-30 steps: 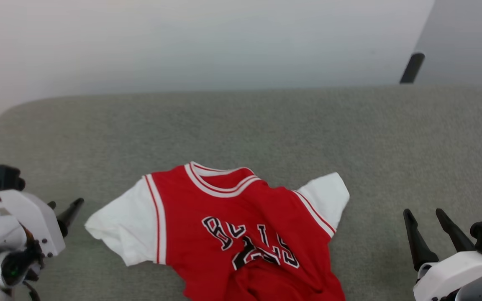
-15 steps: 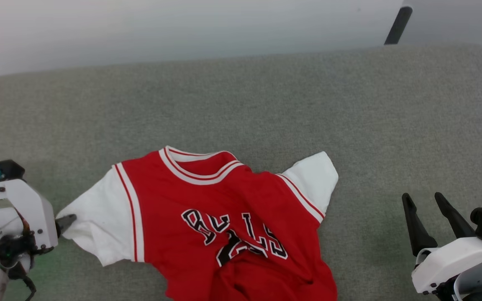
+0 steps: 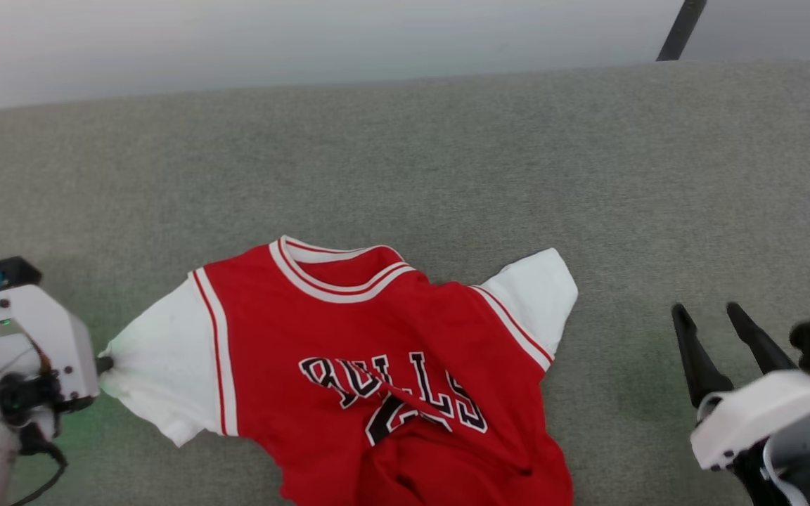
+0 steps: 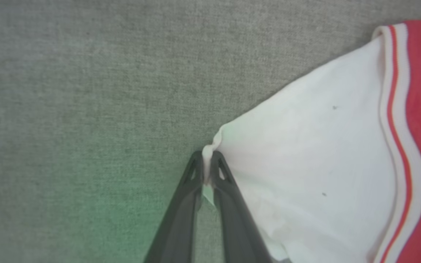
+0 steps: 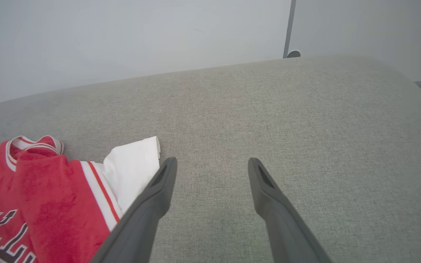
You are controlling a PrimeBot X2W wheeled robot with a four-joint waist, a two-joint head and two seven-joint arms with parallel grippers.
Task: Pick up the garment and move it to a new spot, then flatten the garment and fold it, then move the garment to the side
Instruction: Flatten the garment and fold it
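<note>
The left jaws are pressed together on the tip of one white sleeve of the garment [image 4: 305, 164], with a small ridge of cloth pinched between them, low over the grey fabric surface [image 4: 68, 91]. From that pinch the garment runs to the robot's right: sleeve, red lettered chest, then the other white sleeve [image 3: 535, 295]. Its sleeve-to-sleeve line therefore lies across the robot's front, collar on the far side and bunched hem nearest the robot. The right jaws stand spread and empty, near that far sleeve but apart from it. The right arm looks nearer to the free sleeve, and pulling outward along that line should flatten the chest.
</note>
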